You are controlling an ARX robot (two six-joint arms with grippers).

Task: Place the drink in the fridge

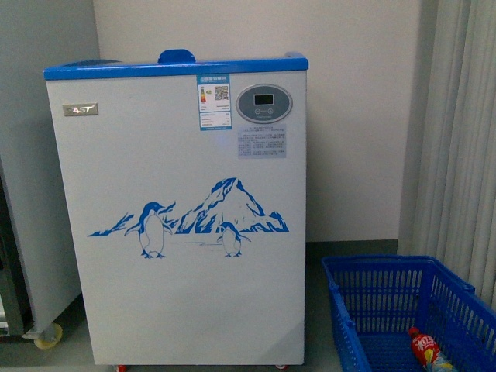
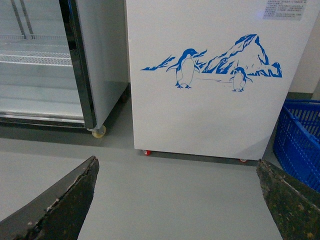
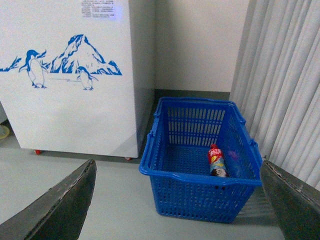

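Note:
The drink (image 3: 216, 161), a bottle with a red cap and red label, lies on its side in a blue plastic basket (image 3: 200, 182) on the floor; the front view shows the drink (image 1: 423, 347) at the lower right. The fridge (image 1: 178, 225) is a white chest with a blue top rim and a penguin decal, standing left of the basket (image 1: 364, 294). In the left wrist view the fridge (image 2: 210, 110) (image 3: 70, 110) fills the upper middle and right, in the right one only the upper left. My left gripper (image 2: 177, 200) hangs open over bare floor. Open too, my right gripper (image 3: 177, 200) is short of the basket, with nothing between its fingers.
A glass-door cabinet (image 2: 95, 65) on casters stands left of the fridge. White curtains (image 3: 280, 80) hang behind and right of the basket. A pale wall (image 1: 356, 116) is behind. Grey floor (image 2: 175, 195) lies in front of the fridge.

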